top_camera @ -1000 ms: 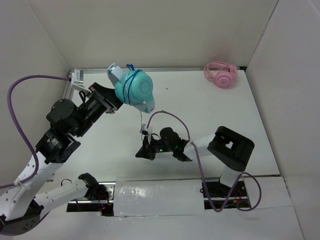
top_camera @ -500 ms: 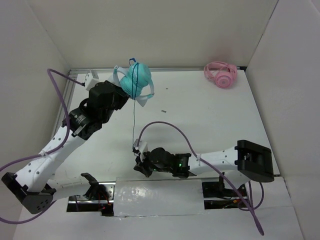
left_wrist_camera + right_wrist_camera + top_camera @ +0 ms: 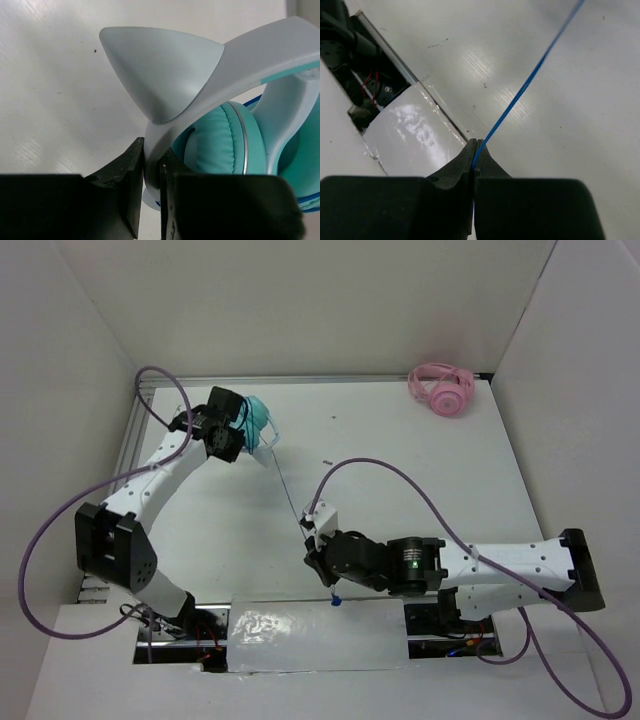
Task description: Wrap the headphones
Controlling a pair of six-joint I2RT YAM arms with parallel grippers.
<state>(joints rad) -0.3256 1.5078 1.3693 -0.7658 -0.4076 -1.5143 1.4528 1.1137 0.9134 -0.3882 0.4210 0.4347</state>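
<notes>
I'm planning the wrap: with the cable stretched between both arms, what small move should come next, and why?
Probably the left gripper should turn the headphones a little, winding on cable. It is shut on the headband, and the right gripper pinches the cable, which runs straight between them.

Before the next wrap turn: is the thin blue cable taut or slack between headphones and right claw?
Taut: the thin blue cable runs straight from the shut right claw toward the teal over-ear headphones, no sag.
</notes>
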